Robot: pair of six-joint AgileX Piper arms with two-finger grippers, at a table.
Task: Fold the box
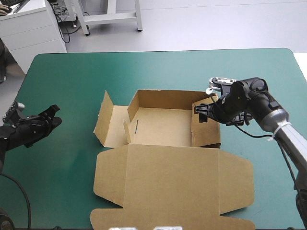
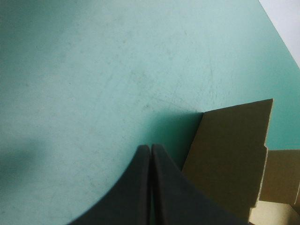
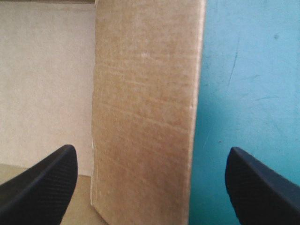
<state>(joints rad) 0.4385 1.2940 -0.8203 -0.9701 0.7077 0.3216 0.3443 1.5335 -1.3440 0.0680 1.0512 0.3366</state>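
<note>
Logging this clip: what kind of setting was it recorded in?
Probably a robotics lab workbench: a table under a plain teal-green cover, two robot arms reaching in with the left gripper and the right gripper, and a partly folded brown box as the workpiece.

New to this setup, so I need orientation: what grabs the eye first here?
A half-folded brown box sits mid-table on the teal-green cover, lid flat toward the near edge. The right pincer, open, straddles its raised right wall; the left pincer sits shut near the table's left edge.
</note>
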